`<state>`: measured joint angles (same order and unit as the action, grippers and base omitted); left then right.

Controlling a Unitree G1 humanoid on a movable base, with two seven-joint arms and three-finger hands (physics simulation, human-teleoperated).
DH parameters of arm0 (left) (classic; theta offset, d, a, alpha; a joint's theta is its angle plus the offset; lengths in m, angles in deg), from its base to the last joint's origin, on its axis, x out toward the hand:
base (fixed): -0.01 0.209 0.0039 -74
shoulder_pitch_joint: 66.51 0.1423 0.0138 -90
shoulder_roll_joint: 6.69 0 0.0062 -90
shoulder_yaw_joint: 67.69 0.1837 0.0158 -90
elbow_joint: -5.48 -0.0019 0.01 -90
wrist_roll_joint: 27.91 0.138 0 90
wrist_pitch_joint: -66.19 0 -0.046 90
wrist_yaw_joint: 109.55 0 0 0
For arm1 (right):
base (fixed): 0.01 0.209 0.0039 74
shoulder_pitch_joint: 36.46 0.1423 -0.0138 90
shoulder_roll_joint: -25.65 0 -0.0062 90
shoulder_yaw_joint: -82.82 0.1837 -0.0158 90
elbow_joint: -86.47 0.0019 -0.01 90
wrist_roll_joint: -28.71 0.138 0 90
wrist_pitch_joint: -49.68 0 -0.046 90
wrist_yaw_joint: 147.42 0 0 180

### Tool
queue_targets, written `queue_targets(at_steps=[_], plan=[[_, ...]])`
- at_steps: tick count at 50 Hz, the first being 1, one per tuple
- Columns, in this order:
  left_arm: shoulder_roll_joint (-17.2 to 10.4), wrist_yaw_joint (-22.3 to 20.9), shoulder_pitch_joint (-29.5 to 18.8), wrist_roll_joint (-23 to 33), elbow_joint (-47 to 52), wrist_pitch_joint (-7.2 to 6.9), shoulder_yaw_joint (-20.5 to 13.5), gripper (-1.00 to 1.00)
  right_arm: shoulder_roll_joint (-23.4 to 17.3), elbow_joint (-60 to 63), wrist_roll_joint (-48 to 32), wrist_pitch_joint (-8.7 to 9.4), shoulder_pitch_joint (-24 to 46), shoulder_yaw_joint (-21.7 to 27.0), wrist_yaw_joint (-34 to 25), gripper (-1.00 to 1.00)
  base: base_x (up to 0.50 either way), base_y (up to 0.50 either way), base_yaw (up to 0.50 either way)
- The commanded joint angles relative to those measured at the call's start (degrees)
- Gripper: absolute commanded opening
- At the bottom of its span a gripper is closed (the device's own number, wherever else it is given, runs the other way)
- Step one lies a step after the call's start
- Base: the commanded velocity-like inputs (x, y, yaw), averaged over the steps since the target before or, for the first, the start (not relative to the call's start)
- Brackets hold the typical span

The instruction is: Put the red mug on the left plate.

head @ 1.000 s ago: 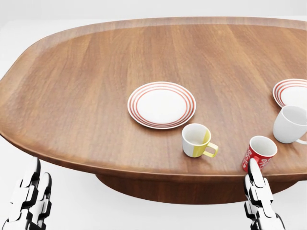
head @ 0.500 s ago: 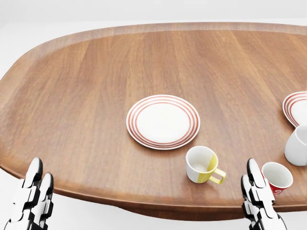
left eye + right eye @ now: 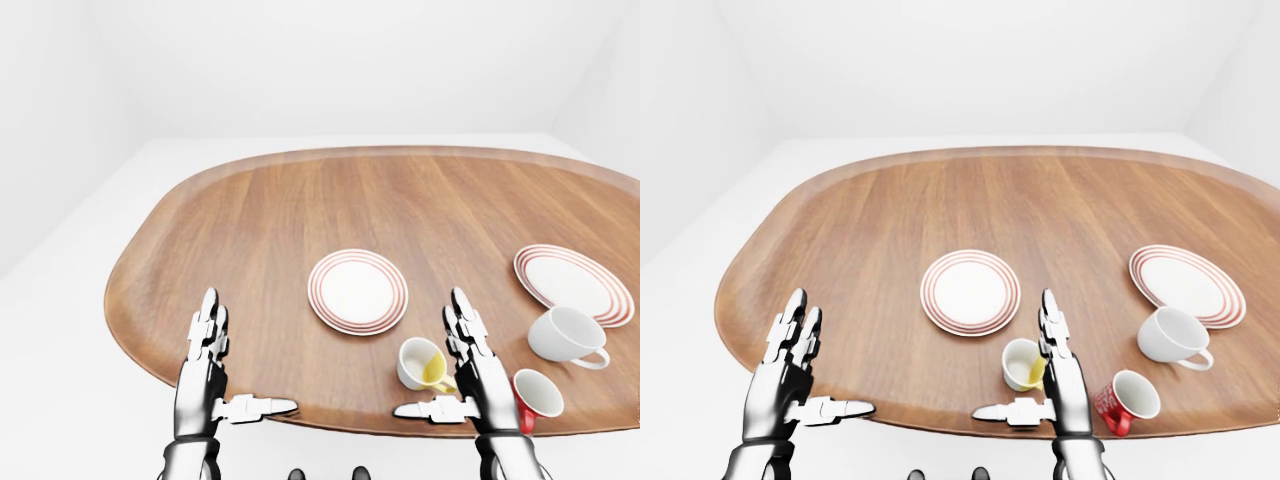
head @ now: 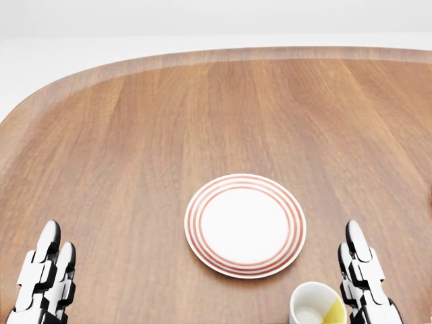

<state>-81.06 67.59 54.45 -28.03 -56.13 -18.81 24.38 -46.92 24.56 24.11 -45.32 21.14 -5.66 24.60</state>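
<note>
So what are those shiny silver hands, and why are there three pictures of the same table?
Those hands belong to a pretend robot inside a computer world. A person steers it. All three pictures come from cameras on its head, looking out over its arms, so each shows the table a bit differently.

The left hand and right hand are both open and hold nothing.

On the wooden table sit two white plates with red rings: the left plate and another plate further right. Near the table's bottom edge are three mugs: a yellow-and-white mug, a red mug just right of the right hand, and a white mug.

The robot's job is to put the red mug on the left plate. That is not done yet.
</note>
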Motion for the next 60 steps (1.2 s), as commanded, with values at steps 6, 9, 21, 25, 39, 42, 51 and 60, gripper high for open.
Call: queue_targets(at_steps=[6, 9, 21, 25, 39, 42, 51, 60], plan=[[0.0, -0.1, 0.0, 0.0, 0.1, 0.0, -0.1, 1.0, 0.1, 0.2, -2.8, 0.0, 0.3, -0.2, 2.7, 1.0, 0.5, 0.27, 0.0], [0.0, -0.1, 0.1, 0.0, 0.1, 0.0, 0.0, 1.0, -0.8, -0.1, -0.2, 0.0, 0.0, -0.8, 0.7, 1.0, 0.5, 0.3, 0.0], [0.0, -0.1, -0.1, -0.1, 0.0, 0.0, 0.0, 1.0, -1.3, 0.2, 5.9, 0.0, -0.9, -0.5, -5.0, 1.0, 0.5, -0.01, 0.0], [0.0, 0.0, -0.1, 0.1, -0.1, 0.0, 0.1, 1.0, -0.4, 0.0, 3.0, 0.0, -0.5, -0.1, -4.2, 1.0, 0.5, -0.04, 0.0], [-0.2, 0.0, 0.3, 0.1, 0.0, 0.0, 0.3, 1.0, -1.0, -0.2, 1.4, 0.0, -0.6, -1.2, -3.2, 1.0, 0.5, -0.06, 0.0], [-0.2, 0.0, 0.3, 0.1, 0.0, 0.0, 0.3, 1.0, -1.1, -0.2, 1.3, 0.0, -0.7, -1.4, -3.1, 1.0, 0.49, -0.07, 0.0], [-0.2, 0.1, 0.3, 0.2, 0.0, 0.0, 0.4, 1.0, -1.2, -0.4, 1.1, 0.0, -0.7, -1.5, -2.7, 1.0, 0.49, -0.07, 0.0], [-0.3, 0.3, 0.2, 0.2, 0.0, 0.0, 0.5, 1.0, -1.5, -1.4, -0.5, 0.0, -0.1, -1.9, -1.2, 1.0, 0.49, -0.07, 0.0]])
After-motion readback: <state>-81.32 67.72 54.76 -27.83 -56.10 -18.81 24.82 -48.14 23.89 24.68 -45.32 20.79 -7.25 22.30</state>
